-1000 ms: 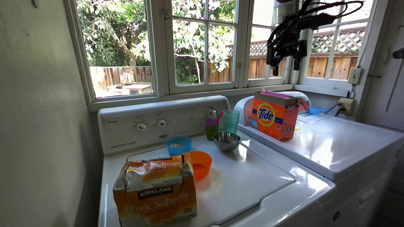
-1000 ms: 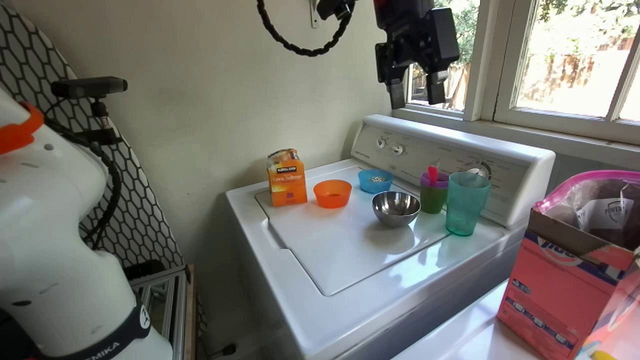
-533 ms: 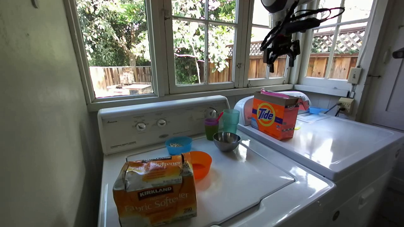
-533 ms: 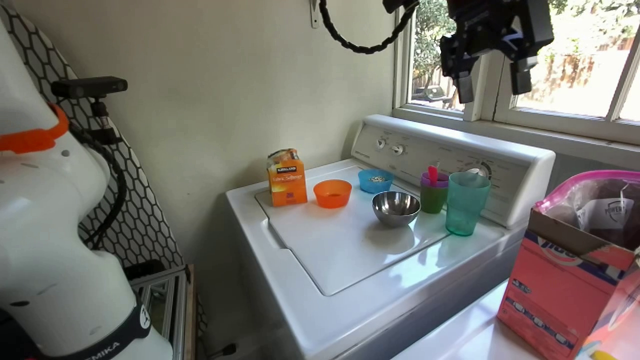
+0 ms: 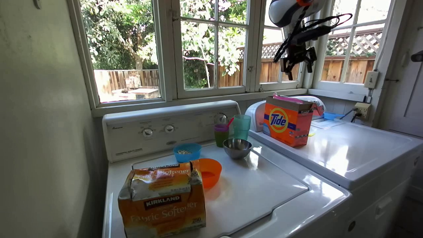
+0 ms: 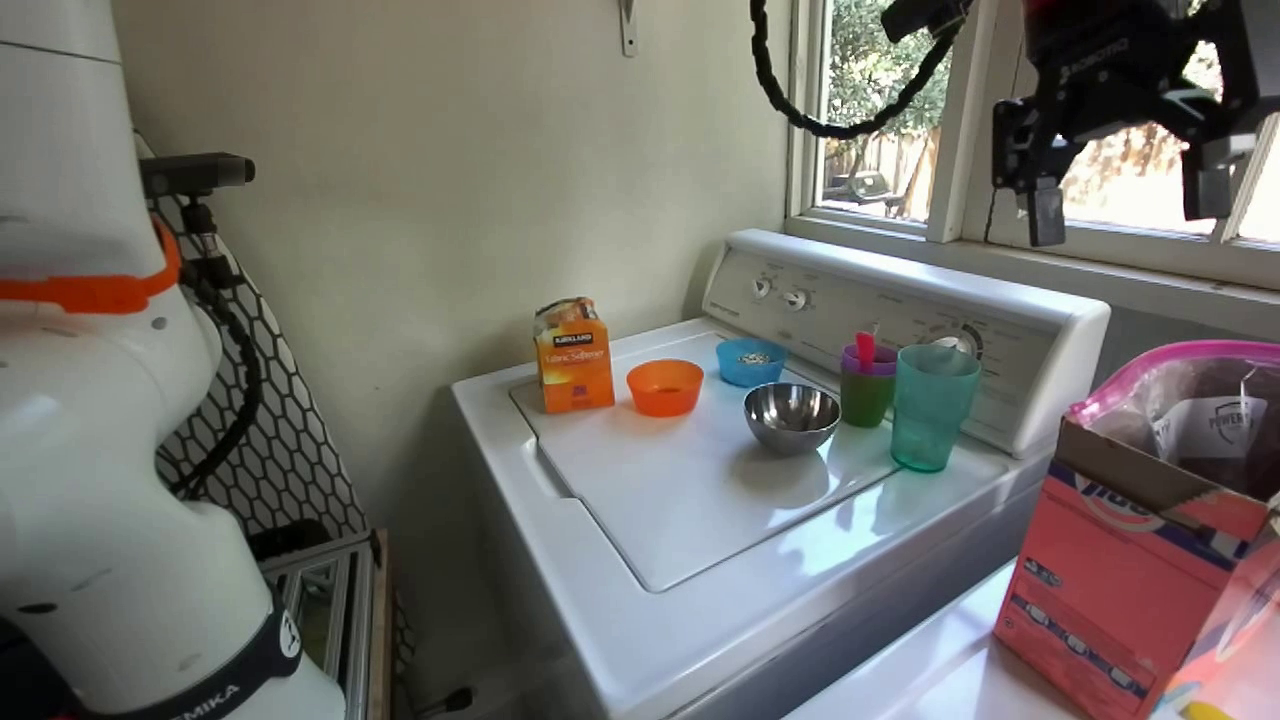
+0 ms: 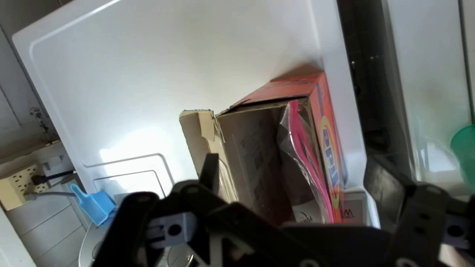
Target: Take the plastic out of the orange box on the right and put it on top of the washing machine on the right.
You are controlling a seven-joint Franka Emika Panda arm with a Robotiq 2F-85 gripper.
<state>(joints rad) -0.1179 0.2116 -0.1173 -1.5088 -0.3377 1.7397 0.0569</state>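
The orange Tide box stands with its top open on the right-hand white machine; the box also shows in an exterior view and in the wrist view. A clear plastic bag with a pink zip edge stands up inside it along the printed front side; its pink edge shows above the rim in an exterior view. The bag's lower part is hidden in the box. My gripper, also in an exterior view, is open and empty above the box. In the wrist view its fingers are wide apart.
The left-hand machine holds a Kirkland box, an orange bowl, a blue bowl, a metal bowl and cups, including a teal one. A blue scoop and a wall outlet are behind the right-hand machine.
My gripper has moved right towards the Tide box in an exterior view, and in the last half second it has come slightly lower. It stays open. The box and bag have not moved.
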